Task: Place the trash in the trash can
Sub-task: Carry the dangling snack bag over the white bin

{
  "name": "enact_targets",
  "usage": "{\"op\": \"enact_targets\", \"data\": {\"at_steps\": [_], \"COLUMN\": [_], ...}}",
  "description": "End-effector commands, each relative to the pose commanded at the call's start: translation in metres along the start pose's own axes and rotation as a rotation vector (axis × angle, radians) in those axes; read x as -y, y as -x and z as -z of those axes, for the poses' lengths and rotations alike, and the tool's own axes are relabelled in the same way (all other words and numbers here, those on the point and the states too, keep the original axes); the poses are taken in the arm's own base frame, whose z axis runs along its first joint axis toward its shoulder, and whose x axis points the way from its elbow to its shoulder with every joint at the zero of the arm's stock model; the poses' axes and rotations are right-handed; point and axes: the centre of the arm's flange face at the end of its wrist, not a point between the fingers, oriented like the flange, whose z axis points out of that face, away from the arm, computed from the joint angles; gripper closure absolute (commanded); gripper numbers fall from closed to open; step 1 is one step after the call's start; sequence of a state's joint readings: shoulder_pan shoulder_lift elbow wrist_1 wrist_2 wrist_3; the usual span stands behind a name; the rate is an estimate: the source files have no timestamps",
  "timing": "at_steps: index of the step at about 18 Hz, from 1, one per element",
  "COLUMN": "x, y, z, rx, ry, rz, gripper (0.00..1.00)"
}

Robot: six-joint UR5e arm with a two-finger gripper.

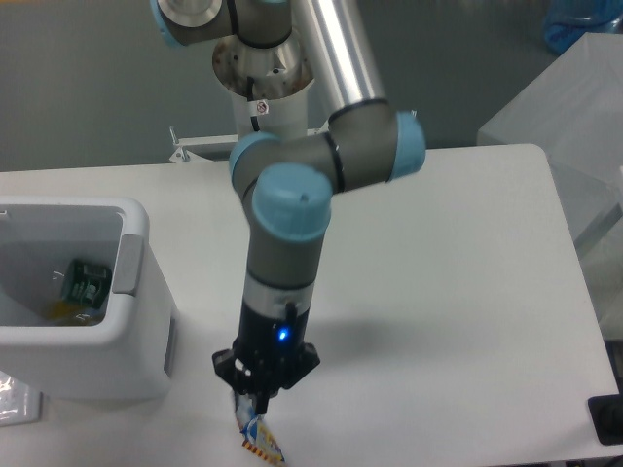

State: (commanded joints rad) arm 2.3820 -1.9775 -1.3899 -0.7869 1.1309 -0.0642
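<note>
My gripper (252, 413) points down at a slant near the table's front edge, shut on the top of the blue foil snack packet (262, 444). The packet hangs below the fingers, twisted edge-on, with only a narrow strip showing. The white trash can (132, 236) stands at the left edge of the table, well left of the gripper. Inside it, against the grey wall, lies a green-printed wrapper (86, 281) over something yellow. No small silver wrapper shows in this view.
A piece of clear plastic (14, 401) lies at the front left corner beside the can's base. A black object (607, 419) sits past the table's right front corner. Pale boxes (574, 117) stand to the right of the table.
</note>
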Motion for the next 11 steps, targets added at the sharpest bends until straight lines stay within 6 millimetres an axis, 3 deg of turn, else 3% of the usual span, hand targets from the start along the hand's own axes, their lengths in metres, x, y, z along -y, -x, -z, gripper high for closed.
{"op": "enact_targets", "data": {"at_steps": [5, 8, 11], "x": [0.036, 0.039, 0.038], "y": [0.002, -0.004, -0.024], "z": [0.089, 0.120, 0.156], "rx": [-0.136, -0.206, -0.245], "ry": [-0.131, -0.161, -0.199], "rz": [0.108, 0.123, 0.116], "gripper": [1.00, 1.00, 1.00]}}
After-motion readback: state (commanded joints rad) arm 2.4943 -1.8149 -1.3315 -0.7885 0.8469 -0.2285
